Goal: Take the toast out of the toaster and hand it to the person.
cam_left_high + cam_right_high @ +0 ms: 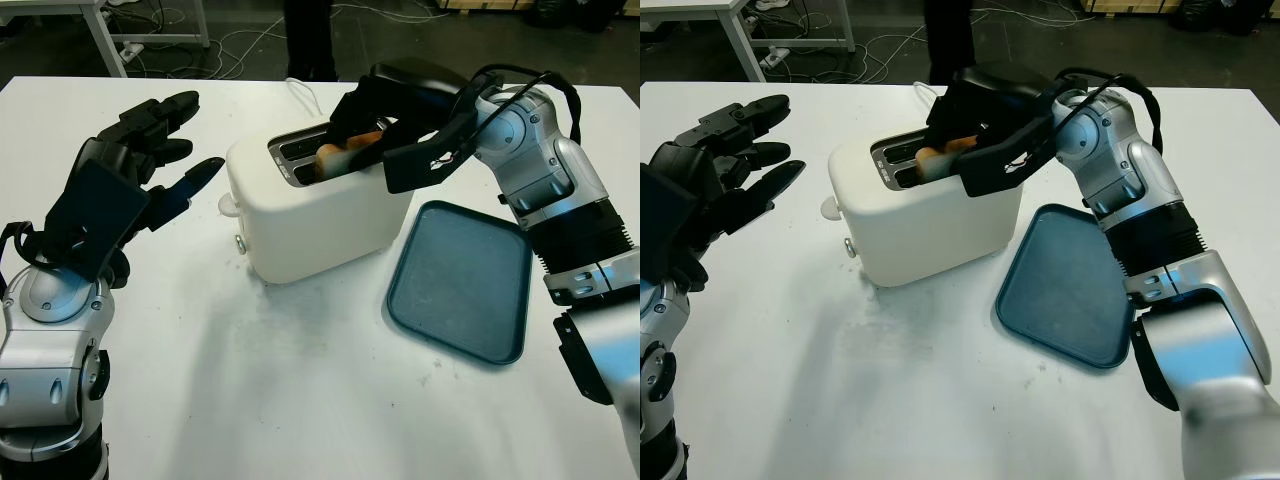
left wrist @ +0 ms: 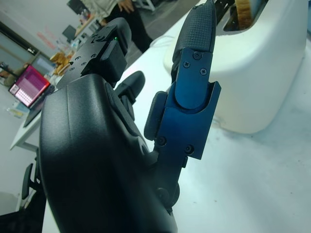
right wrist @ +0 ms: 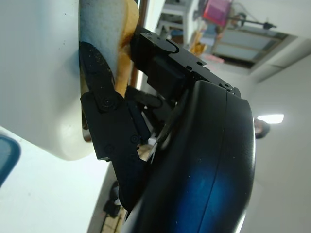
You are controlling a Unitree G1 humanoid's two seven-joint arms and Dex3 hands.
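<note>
The robot's right hand point(image 1: 375, 140) has its black fingers point(image 3: 104, 104) around a slice of toast point(image 1: 345, 152) standing in the near slot of a white toaster point(image 1: 310, 215), which sits toward the table's far edge, roughly midway along it. The right wrist view shows the golden crust between finger and thumb just above the toaster's top, with most of the slice apparently not yet out of the slot. The left hand point(image 1: 130, 175) hangs open above the table's left side, holding nothing, well apart from the toaster's lever end. A dark blue tray point(image 1: 465, 285) lies flat on the white table point(image 1: 300, 400) just beside the toaster, toward the right edge. A person in dark trousers point(image 1: 310, 35) stands beyond the far edge, behind the toaster. To finish this step cleanly, the lift should likely run straight up along the slot so the bread does not catch on the rim or tip the toaster, with a grip firm enough to hold yet light enough not to crush the crumb.
</note>
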